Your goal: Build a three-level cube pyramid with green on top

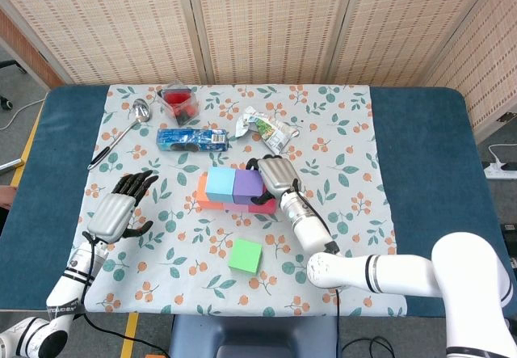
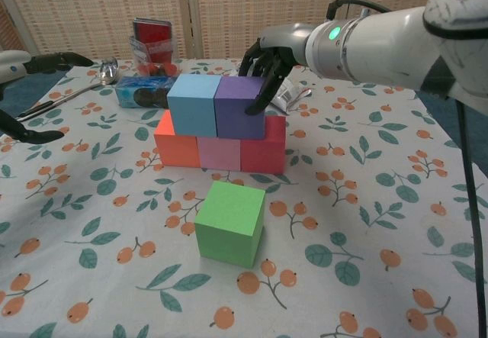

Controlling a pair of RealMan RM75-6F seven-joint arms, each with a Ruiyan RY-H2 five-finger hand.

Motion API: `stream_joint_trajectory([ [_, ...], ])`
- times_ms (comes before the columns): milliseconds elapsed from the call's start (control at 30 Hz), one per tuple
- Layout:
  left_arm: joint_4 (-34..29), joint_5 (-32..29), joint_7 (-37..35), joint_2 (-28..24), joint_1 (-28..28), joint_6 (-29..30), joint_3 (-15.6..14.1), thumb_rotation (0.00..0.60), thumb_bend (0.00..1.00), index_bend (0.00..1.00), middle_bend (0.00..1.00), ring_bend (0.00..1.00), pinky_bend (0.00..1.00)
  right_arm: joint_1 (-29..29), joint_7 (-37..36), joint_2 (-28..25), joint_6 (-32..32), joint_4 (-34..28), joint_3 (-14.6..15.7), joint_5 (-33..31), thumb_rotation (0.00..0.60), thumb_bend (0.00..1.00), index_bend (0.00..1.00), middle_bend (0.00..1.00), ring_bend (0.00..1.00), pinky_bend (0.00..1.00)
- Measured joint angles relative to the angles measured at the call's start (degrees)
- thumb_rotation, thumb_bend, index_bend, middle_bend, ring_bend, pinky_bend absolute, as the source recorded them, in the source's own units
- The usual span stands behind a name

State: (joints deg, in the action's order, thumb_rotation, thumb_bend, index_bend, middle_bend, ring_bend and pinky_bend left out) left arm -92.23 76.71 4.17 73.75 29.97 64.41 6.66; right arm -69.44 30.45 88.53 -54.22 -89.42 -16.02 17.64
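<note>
On the table (image 1: 420, 140), the right robot hand (image 2: 265, 62) rested its fingers against the purple cube (image 2: 240, 107), apparently nudging it flush against the blue cube (image 2: 192, 104) so the second level sat centred on the orange (image 2: 175, 144), pink (image 2: 219, 153) and red (image 2: 264, 149) base cubes. Whether it gripped or merely pressed could not be told. The left robot hand (image 1: 117, 211) hovered spread and empty. The green cube (image 2: 230, 222) sat in front of the stack, awaiting placement on top.

Your blue table (image 1: 420, 148) carries a floral cloth (image 1: 339, 132). On the cloth lie three base cubes (image 2: 219, 151), and a green cube (image 1: 245, 255) at their 6 o'clock. A spoon (image 1: 121, 132) lies at 10 o'clock.
</note>
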Motion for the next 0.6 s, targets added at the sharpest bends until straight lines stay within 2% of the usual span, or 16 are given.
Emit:
stream_joint_trajectory([
  [267, 0.2, 0.2, -0.2, 0.1, -0.1, -0.1, 0.0, 0.600, 0.30, 0.00, 0.00, 0.00, 0.07, 0.1, 0.7, 0.6, -0.2, 0.4, -0.1, -0.3, 0.600, 0.18, 0.25, 0.39, 0.16, 0.15],
  [500, 0.3, 0.2, -0.4, 0.2, -0.1, 0.0, 0.0, 0.600, 0.31, 0.00, 0.00, 0.00, 0.07, 0.5, 0.6, 0.6, 0.1, 0.2, -0.3, 0.4, 0.600, 0.18, 0.02, 0.23, 0.04, 0.05],
  [600, 0.4, 0.1, -0.3, 0.3, -0.1, -0.1, 0.1, 0.600, 0.30, 0.00, 0.00, 0.00, 0.07, 0.6, 0.5, 0.6, 0.2, 0.2, -0.4, 0.6, 0.600, 0.17, 0.00, 0.18, 0.01, 0.02],
])
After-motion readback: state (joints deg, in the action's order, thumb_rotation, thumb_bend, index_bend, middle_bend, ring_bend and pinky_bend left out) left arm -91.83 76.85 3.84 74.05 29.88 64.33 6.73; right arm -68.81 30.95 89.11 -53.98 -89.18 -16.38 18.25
